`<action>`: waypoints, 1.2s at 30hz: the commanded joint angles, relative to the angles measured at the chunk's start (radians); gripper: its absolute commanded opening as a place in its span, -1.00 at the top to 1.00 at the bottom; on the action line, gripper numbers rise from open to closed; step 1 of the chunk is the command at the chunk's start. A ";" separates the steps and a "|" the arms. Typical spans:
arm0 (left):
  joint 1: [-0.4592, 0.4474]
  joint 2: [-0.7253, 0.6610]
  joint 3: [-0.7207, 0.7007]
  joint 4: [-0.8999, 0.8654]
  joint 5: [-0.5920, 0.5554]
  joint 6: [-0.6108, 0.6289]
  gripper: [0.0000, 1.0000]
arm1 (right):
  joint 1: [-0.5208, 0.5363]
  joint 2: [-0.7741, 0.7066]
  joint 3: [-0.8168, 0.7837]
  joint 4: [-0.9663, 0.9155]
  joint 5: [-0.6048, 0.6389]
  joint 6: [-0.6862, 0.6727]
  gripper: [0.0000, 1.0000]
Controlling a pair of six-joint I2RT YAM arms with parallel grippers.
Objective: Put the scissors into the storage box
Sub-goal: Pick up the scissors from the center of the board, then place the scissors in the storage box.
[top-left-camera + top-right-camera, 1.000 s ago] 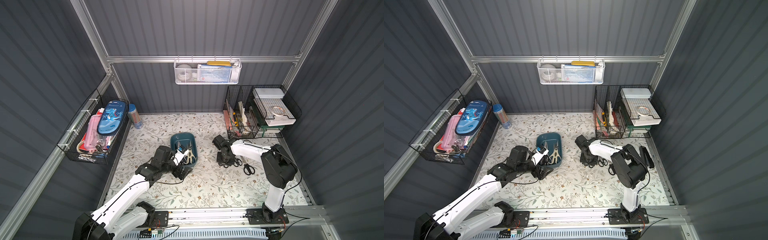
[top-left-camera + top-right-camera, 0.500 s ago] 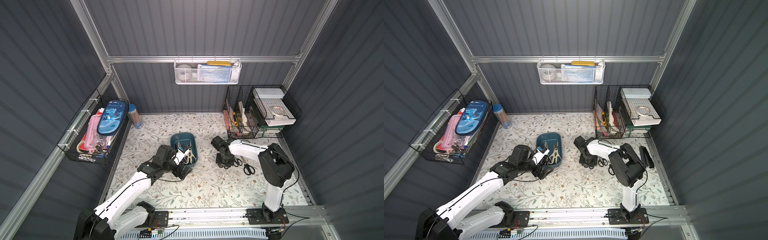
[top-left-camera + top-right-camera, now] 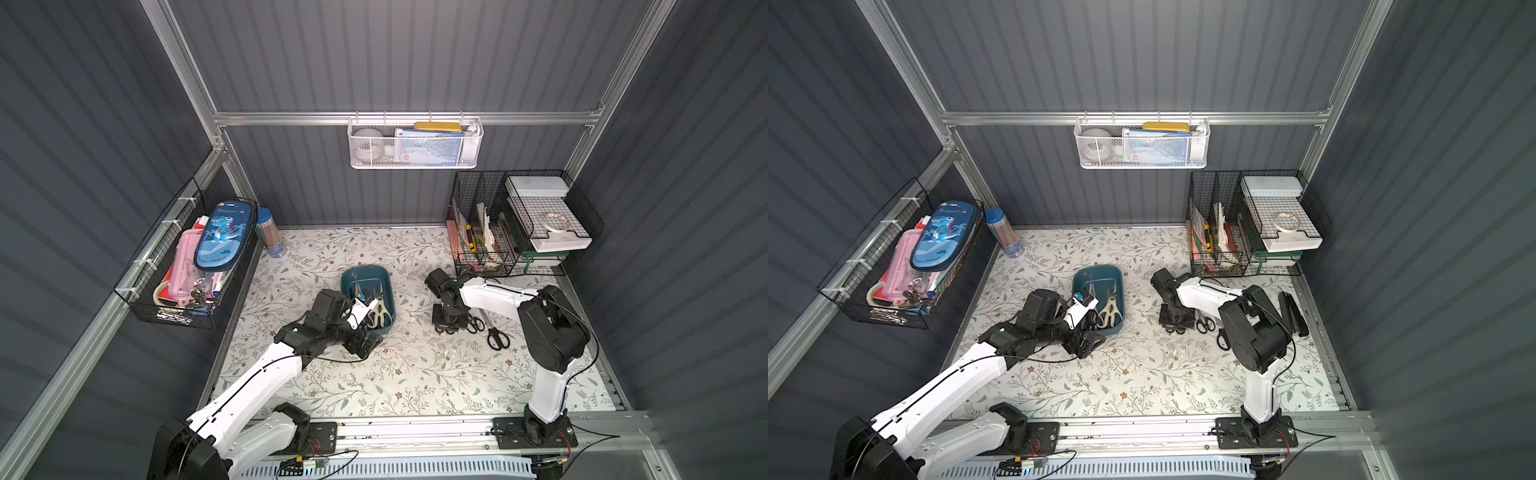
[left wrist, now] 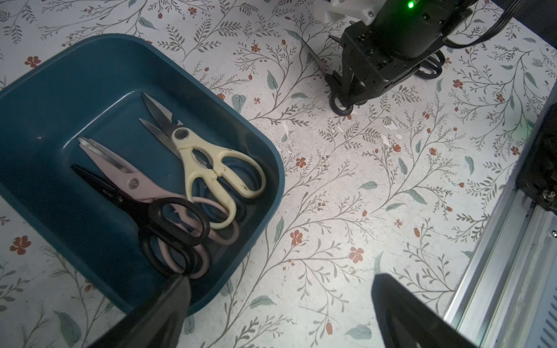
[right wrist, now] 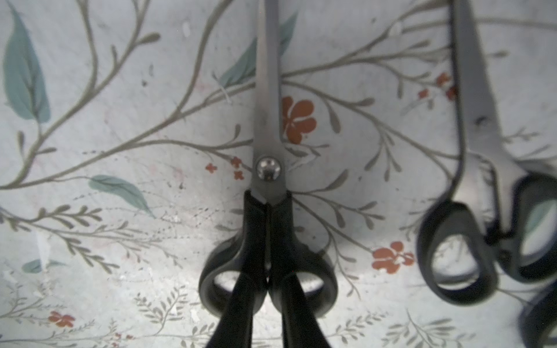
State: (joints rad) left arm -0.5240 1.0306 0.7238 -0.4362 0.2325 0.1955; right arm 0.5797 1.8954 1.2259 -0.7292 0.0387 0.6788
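The right gripper [image 3: 448, 323], in a top view, points down onto the mat [image 3: 415, 374], well apart from the storage box [image 3: 365, 275]. Right wrist: its fingers [image 5: 241, 301] pinch the black-handled scissors [image 5: 268, 135] between the finger loops. Left wrist: the left gripper [image 4: 286, 313] spreads wide just beside the storage box [image 4: 75, 75], cream shears [image 4: 211, 168] among those inside.

Teal storage box [image 4: 90, 42] upright; cream shears [image 4: 217, 168], pink shears [image 4: 132, 180], black scissors [image 4: 168, 223] overlapped inside; black-handled pair [image 5: 268, 217], neighbouring pair [image 5: 473, 156] laid flat outside box.

Open mat [image 3: 415, 370] between arms; loose scissors [image 3: 497, 338] crowd the right side
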 commanded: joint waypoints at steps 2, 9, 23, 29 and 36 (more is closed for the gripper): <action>-0.002 -0.080 0.013 -0.020 -0.003 0.028 -0.99 | 0.007 -0.005 -0.007 0.026 0.069 -0.091 0.82; 0.031 -0.169 0.007 -0.021 -0.160 -0.022 -0.99 | 0.050 -0.048 0.044 -0.016 0.124 -0.175 0.83; 0.128 -0.114 0.016 -0.093 -0.332 -0.101 -0.99 | 0.224 -0.032 0.314 -0.092 0.008 -0.221 0.81; 0.139 -0.123 0.014 -0.085 -0.327 -0.098 -0.99 | 0.292 0.051 0.444 -0.036 -0.101 -0.194 0.79; 0.145 -0.124 0.022 -0.090 -0.349 -0.073 -0.99 | 0.316 0.281 0.729 -0.159 -0.070 -0.166 0.79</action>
State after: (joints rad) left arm -0.3851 0.9184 0.7258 -0.5060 -0.1032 0.1123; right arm 0.8982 2.1067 1.8763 -0.8062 -0.0364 0.4915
